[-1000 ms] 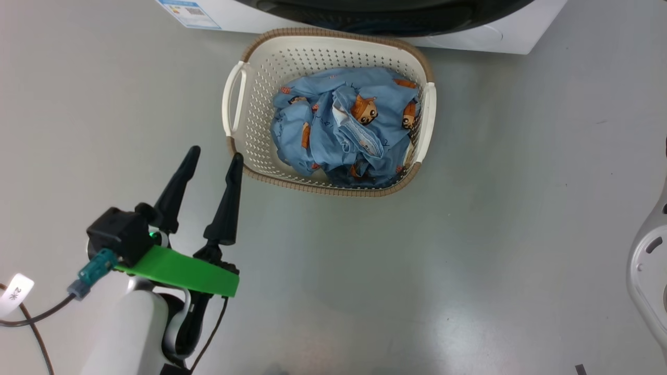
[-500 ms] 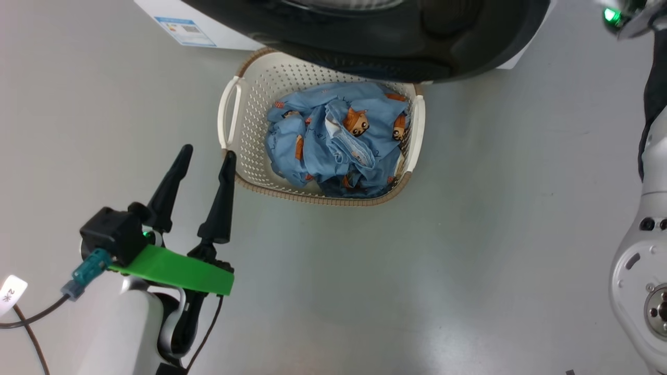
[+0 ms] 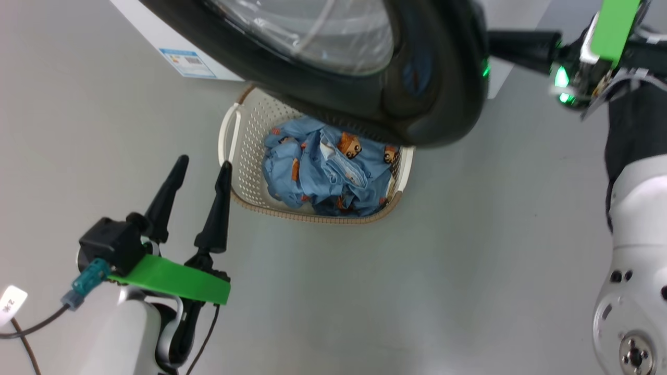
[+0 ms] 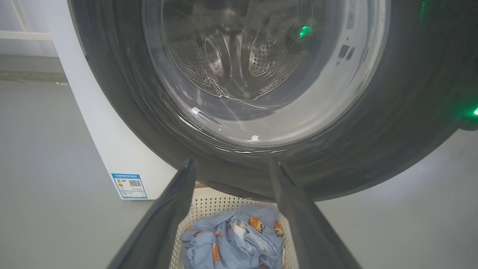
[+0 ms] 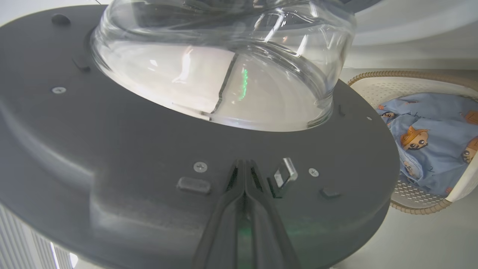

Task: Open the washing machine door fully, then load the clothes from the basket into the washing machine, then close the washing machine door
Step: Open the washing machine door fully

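The washing machine door (image 3: 427,114) hangs open, its black rim and glass bowl over the far side of the basket (image 3: 245,172). The clothes (image 3: 323,172), light blue with orange cartoon animals, lie bundled in the basket. My right gripper (image 3: 492,44) is shut, its tips against the door's inner face (image 5: 112,157) beside the metal latch (image 5: 285,175). My left gripper (image 3: 200,166) stands open and empty, left of the basket above the floor. In the left wrist view the open left gripper (image 4: 229,164) points at the door (image 4: 392,149), with the steel drum seen through its glass (image 4: 242,67).
The washing machine's white body (image 3: 156,36) with its blue label (image 3: 187,61) stands at the back left. My pale right arm (image 3: 635,260) fills the right edge. Grey floor spreads in front of and to the right of the basket.
The camera has shifted. The door has swung further out and now covers the basket's far side. My right gripper has come into view at the door's edge. The left gripper stays open.
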Controlling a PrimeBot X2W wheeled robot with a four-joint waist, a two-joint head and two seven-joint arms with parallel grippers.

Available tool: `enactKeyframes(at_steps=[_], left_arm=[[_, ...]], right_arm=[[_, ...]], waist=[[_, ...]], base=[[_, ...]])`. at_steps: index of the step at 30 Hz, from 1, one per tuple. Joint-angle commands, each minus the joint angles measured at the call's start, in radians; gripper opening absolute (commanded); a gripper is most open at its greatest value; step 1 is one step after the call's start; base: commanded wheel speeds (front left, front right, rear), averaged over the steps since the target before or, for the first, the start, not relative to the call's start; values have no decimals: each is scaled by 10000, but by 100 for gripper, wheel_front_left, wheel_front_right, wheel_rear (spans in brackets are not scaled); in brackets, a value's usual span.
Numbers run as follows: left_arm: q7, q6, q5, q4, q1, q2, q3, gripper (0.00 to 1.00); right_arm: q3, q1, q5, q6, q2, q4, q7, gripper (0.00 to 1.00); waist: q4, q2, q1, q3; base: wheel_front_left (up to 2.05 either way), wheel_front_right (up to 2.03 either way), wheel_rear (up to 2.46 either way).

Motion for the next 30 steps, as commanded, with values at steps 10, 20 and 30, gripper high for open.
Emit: enactKeyframes(at_steps=[10,20,30], left_arm=[[-63,-25,116,-208,438,358,289,100],[-63,-25,155,-83,663,341,247,100],[-63,-25,175,-88,734,344,354,100]], right_arm=[[2437,1793,2208,31,287,-1132,229,0],[4506,2989,3608,31,287,-1641,-761,0],[5930,3282,4458,31,287,-1522,-1580,0]], waist=[[38,0,-1,-1016],[172,0,-1,-1536],[316,0,-1,-1598]], base=[[0,0,0],[0,0,0],[0,0,0]])
